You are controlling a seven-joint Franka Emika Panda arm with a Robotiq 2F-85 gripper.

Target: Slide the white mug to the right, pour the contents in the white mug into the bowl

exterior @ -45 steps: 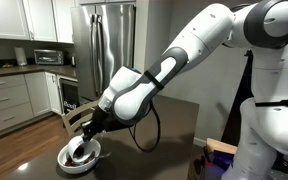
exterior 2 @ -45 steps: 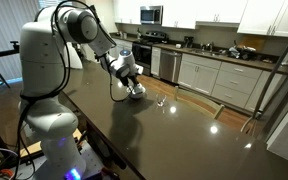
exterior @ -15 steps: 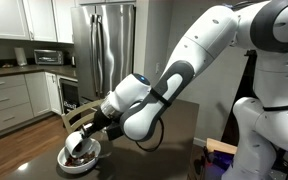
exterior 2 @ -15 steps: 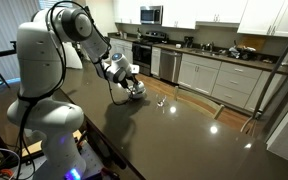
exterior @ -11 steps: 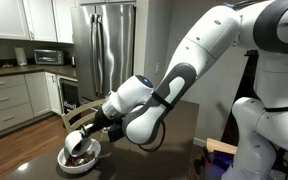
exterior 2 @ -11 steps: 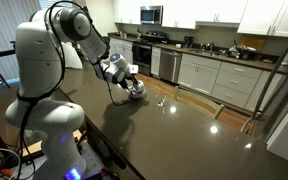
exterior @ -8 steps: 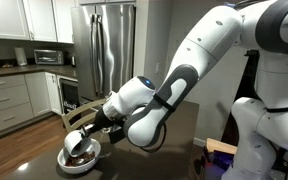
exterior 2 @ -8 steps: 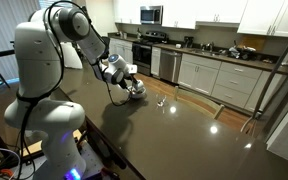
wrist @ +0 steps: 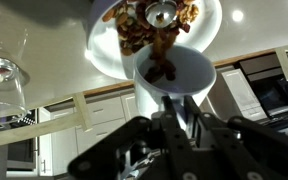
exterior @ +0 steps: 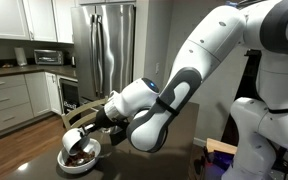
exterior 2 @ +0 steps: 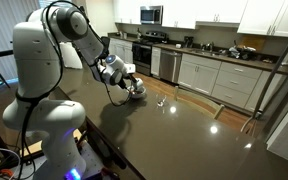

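While the mug hung tipped, what sat nearest the wrist camera? (KM)

End effector (wrist: 182,112), shut narrow on the white mug (wrist: 176,78), one finger either side of its handle. Mouth turned toward the bowl (wrist: 212,38); dark brown pieces showed inside the mug. (JT)

Mug's position against the bowl? (KM)

Held off the bench (exterior 2: 184,130), tilted just above the bowl's rim (exterior: 64,160) in an exterior view. Bowl held brown food pieces. Clear glass (wrist: 6,85) stood off to one side, apart from both. (JT)

Handling notes? (KM)

Judged only: glazed ceramic, so rigid, smooth and probably slippery under the pads. Light, but likely to chip if knocked on the bowl's rim. A pinch across the handle looked adequate. Handle could be partly made out between the fingers, which held the mug by it. (JT)

Any writing? (KM)

None legible on mug, bowl or glass. Farther back, refrigerator (exterior: 104,50) and microwave (exterior: 47,57) were too small to read any brand. (JT)
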